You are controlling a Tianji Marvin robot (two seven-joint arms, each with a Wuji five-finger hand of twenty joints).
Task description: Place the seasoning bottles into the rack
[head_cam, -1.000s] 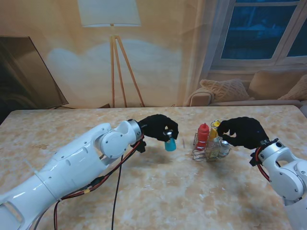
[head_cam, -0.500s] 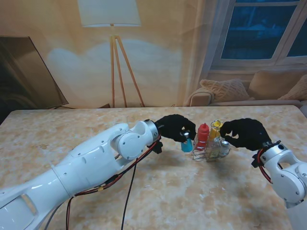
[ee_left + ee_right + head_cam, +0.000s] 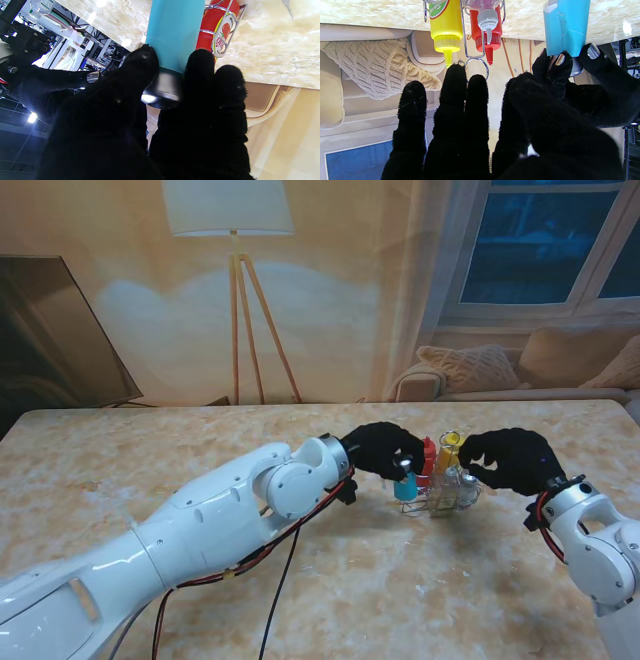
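Note:
My left hand (image 3: 383,448) is shut on the silver cap of a blue bottle (image 3: 405,485), which hangs upright at the left side of the wire rack (image 3: 441,498). The left wrist view shows the blue bottle (image 3: 175,32) right beside the red bottle (image 3: 212,27), and the red bottle sits inside the rack's wire. A red bottle (image 3: 427,454) and a yellow bottle (image 3: 449,446) stand in the rack. My right hand (image 3: 510,459) is open by the rack's top, its fingertips (image 3: 456,75) at the ring handle (image 3: 476,65). Whether the blue bottle's base is inside the rack is hidden.
Two small clear shakers (image 3: 466,486) stand in the rack's right part. The marble table (image 3: 330,580) stretches wide on the near side. A floor lamp (image 3: 240,300) and a sofa (image 3: 520,370) stand beyond the far edge.
My left hand has carried the blue bottle to the right, from the table's middle up to the rack's left side. The right hand has stayed by the rack's top.

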